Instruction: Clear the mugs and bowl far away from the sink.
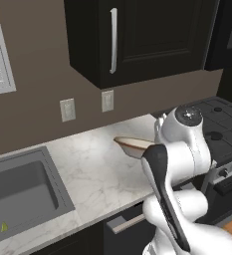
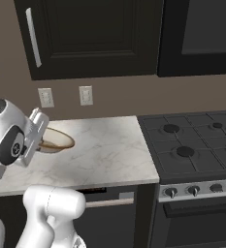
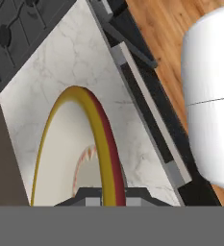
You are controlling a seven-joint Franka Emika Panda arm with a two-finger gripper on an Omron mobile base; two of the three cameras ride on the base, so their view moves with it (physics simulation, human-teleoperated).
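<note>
The cream bowl (image 3: 60, 153) with its brown-gold rim is tilted, and my gripper (image 3: 106, 193) is shut on its rim, one finger on each side. In the base views the bowl (image 1: 135, 145) (image 2: 56, 140) hangs just over the marble counter (image 1: 92, 174), roughly midway between the sink (image 1: 23, 194) and the stove (image 2: 192, 145). My hand (image 2: 37, 127) comes at it from the front. The mugs are out of view, except perhaps a tiny green speck (image 1: 3, 227) by the sink's drain, too small to identify.
Dark wall cabinets (image 1: 137, 40) hang above the counter. Two outlets (image 2: 66, 96) sit on the back wall. The counter's front edge drops to a drawer front (image 3: 147, 110) and wooden floor (image 3: 161, 29). My own arm (image 1: 182, 149) blocks part of the left base view.
</note>
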